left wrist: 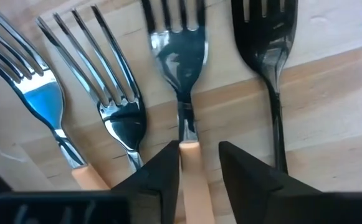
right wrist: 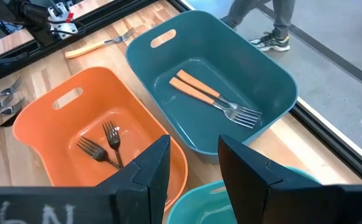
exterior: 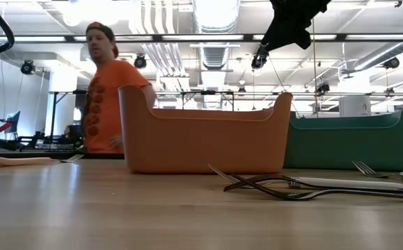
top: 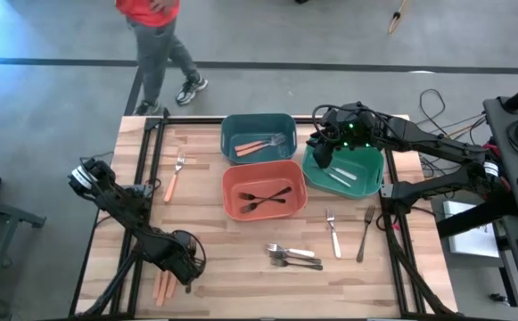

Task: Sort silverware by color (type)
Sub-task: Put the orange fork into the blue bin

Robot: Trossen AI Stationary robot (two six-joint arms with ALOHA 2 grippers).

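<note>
— High view first: where is the left gripper (top: pixel 185 264) seen?

— It is placed low at the bench's (top: pixel 223 267) front-left corner, over a row of orange-handled forks (top: pixel 164 287). Its fingers (left wrist: pixel 162 177) are set astride one orange handle (left wrist: pixel 191 180) (contact on the handle cannot be told), with a black fork (left wrist: pixel 269 50) lying just beside.

— And the right gripper (top: pixel 323 153)?

— It is held above the green bin (top: pixel 373 183) at the back-right, fingers parted, nothing between them. Orange-handled forks are seen in the teal bin (right wrist: pixel 274 74), black forks (right wrist: pixel 103 146) in the orange bin (right wrist: pixel 37 118), and silver pieces (top: pixel 294 257) near the front edge.
</note>
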